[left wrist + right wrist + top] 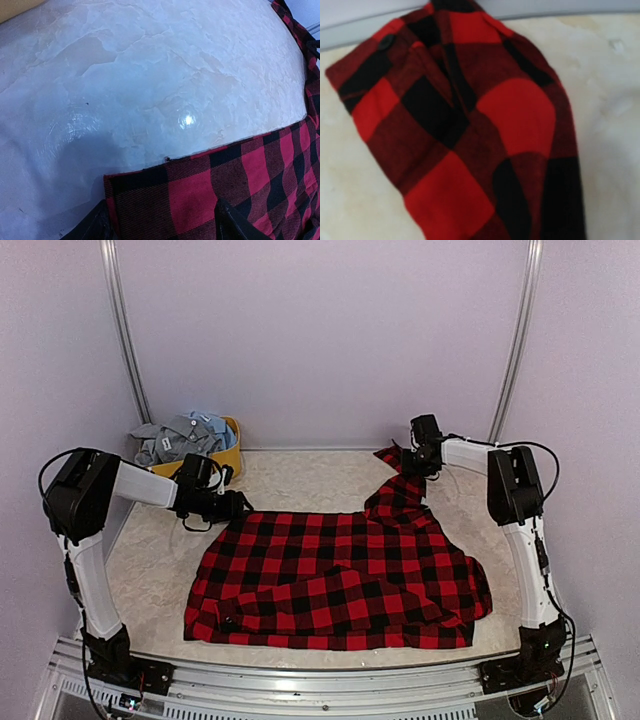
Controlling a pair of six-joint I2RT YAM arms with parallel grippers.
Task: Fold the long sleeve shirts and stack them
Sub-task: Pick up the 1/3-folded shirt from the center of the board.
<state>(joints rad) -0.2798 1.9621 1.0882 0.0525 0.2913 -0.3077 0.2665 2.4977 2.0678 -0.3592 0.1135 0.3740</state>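
The left gripper point(230, 506) sits low at the far-left corner of the red-and-black flannel shirt point(340, 575). Its 2 fingers point(232, 225) are set well apart, with that corner lying flat between them and not pinched. The right gripper point(420, 458) is at the end of the shirt's sleeve point(470, 135), which rises toward it at the far right. Its jaws are hidden, so I cannot tell whether they grip the cloth. A dark button point(385, 42) shows on the cuff. The shirt's body lies spread and rumpled across the middle of the bench point(300, 475). At the bench's far-left corner, a yellow tub point(233, 455) holds grey and pale blue shirts point(175, 440).
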